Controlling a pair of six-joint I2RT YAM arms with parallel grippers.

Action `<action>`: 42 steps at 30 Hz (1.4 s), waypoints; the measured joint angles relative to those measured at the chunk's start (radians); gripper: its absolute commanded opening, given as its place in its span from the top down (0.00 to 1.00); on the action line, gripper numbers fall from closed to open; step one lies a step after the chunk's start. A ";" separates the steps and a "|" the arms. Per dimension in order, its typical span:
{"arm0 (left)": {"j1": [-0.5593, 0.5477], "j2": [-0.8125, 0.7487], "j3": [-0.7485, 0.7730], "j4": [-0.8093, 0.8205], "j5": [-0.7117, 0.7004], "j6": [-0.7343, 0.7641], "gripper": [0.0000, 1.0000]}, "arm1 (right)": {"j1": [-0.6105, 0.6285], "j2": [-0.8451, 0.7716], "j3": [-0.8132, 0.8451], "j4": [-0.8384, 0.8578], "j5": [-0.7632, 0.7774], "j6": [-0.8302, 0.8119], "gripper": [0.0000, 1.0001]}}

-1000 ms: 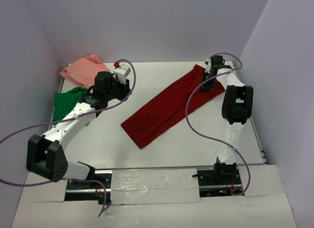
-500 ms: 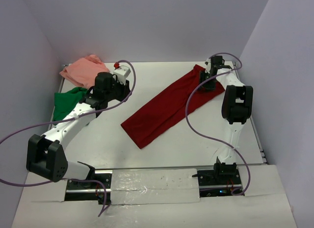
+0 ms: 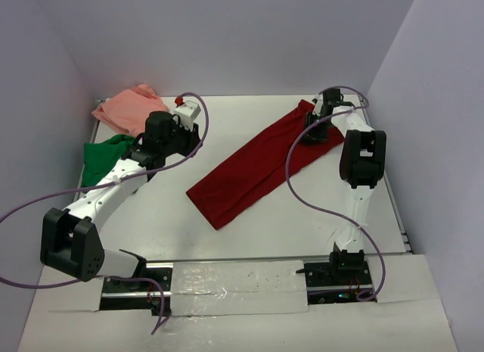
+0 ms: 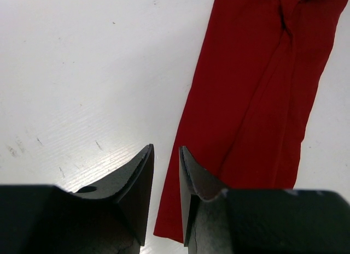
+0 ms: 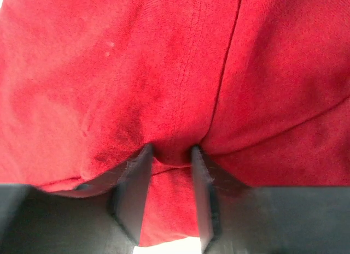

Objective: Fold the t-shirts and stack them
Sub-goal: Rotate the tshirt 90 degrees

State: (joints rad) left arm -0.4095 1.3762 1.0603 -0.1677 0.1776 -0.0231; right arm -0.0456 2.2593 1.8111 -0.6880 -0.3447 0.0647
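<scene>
The dark red t-shirt (image 3: 257,166) is laid out as a long, narrow strip running diagonally across the table (image 3: 227,238), from near the middle out to the far right corner. The green t-shirt (image 3: 102,159) and the pink t-shirt (image 3: 128,110) are heaped unfolded at the far left, well apart from it.

The right gripper (image 5: 169,153) is set down on the far right end of the strip. A raised ridge of red cloth lies between its closing fingers, and puckers in the cloth run out from both fingertips. How many layers will be caught cannot be told. The left gripper (image 4: 165,153) is held over bare table just to the left of the strip. Its fingers are narrowly apart and nothing is held between them.

Several faults can be expected from here. If only the top layer is pinched, the fold could be pulled open as soon as that end is raised, and the strip would have to be laid out again. If the hold is shallow, the soft cloth could slide out partway through a lift. Because only one end is being gripped, the free near end would likely be dragged and skewed across the table rather than carried. The purple cable (image 3: 295,178) of the right arm is draped over the strip and could catch or ruck it when the arm is swung.
</scene>
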 measured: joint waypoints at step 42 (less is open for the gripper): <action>0.000 -0.002 -0.023 0.001 0.040 0.000 0.69 | 0.436 -0.003 0.060 0.067 0.389 -0.201 0.31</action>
State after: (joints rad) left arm -0.4091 1.3746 1.0378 -0.1665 0.2176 -0.0235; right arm 0.3901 2.2562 1.8706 -0.6212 0.0448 -0.1360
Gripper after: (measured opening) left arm 0.319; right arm 0.673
